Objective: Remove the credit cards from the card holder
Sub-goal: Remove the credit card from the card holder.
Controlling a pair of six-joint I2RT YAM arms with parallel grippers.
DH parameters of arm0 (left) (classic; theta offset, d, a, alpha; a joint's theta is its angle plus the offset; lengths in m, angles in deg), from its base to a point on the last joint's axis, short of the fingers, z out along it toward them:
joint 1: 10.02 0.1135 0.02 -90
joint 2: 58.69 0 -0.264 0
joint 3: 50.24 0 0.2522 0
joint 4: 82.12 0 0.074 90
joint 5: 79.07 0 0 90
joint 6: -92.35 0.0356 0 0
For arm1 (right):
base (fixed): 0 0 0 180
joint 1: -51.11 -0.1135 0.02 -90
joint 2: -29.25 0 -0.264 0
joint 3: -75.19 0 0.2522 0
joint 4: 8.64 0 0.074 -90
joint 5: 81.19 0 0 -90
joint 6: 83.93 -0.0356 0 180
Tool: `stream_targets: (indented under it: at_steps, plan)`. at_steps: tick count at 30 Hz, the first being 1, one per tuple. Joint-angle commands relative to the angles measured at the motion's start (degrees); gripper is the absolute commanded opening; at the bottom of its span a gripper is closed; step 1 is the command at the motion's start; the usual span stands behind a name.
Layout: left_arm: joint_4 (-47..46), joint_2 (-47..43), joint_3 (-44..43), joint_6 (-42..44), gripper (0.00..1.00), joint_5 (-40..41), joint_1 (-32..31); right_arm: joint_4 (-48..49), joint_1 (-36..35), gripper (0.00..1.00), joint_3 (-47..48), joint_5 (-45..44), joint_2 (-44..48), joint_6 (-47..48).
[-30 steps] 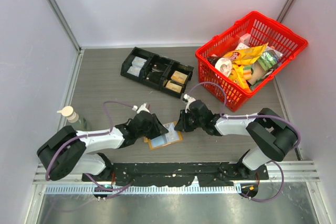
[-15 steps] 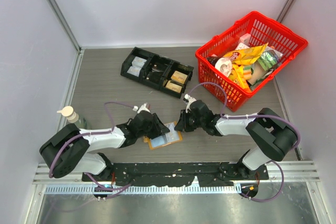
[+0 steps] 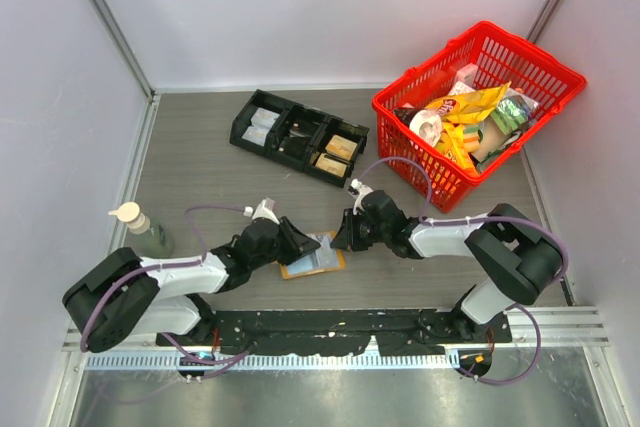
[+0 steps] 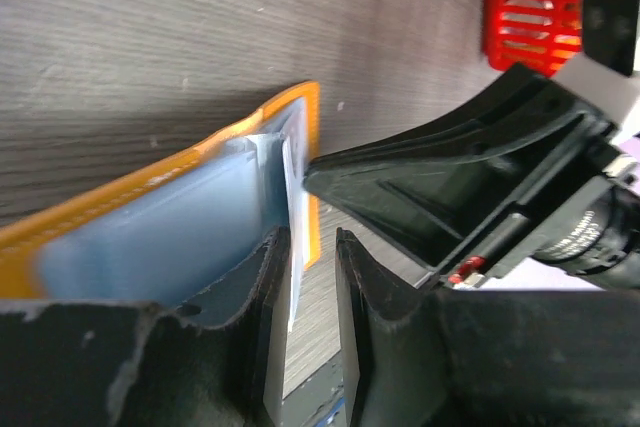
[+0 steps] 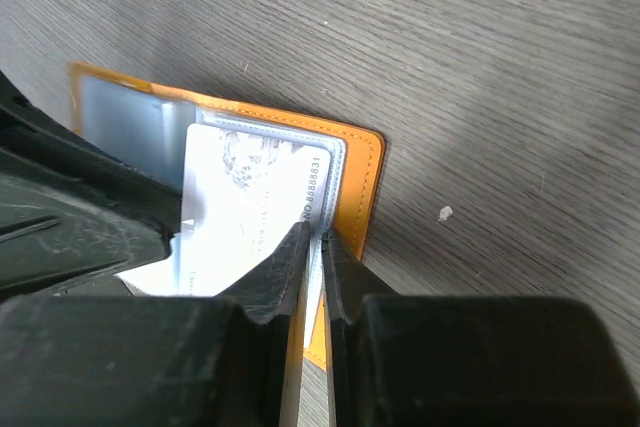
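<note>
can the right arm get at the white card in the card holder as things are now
Probably yes. The right gripper is already at the card holder, its narrowly parted fingers around the white card's edge. The left gripper crowds the other side, but it leaves the card's right end free.

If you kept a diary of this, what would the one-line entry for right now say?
card holder open on table | left claw part open by holder's edge | right claw around white card's edge | card not yet out

Card holder (image 3: 313, 258): tan-orange bifold, open flat on table; pale card (image 5: 255, 202) apparently part-way out of pocket.
</note>
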Motion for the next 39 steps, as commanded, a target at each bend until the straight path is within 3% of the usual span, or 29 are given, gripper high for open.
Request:
stream_targets:
  at_steps: [1, 13, 17, 26, 39]
  plan:
    - [-10.4, -1.8, -0.1, -1.4, 0.26, 1.4, 0.3, -0.7, -0.2, 0.15, -0.7, 0.6, -1.5, -0.1]
    - [-17.3, 6.8, -0.1, -4.6, 0.26, -3.2, 0.3, -0.4, -0.2, 0.15, -0.9, 1.1, -2.2, -0.1]
    - [-14.0, 5.3, 0.3, -4.5, 0.24, -2.3, 0.4, -0.6, -0.2, 0.15, -1.0, 1.0, -2.5, -0.1]
    - [-6.2, -3.0, 2.4, -2.3, 0.0, 1.2, 1.1, -1.3, -0.2, 0.15, -0.7, 0.6, -4.3, -0.3]
    - [7.1, -7.7, 1.7, -0.2, 0.0, 2.6, 1.4, -3.9, 0.4, 0.15, 0.3, -0.1, -0.8, 0.4]
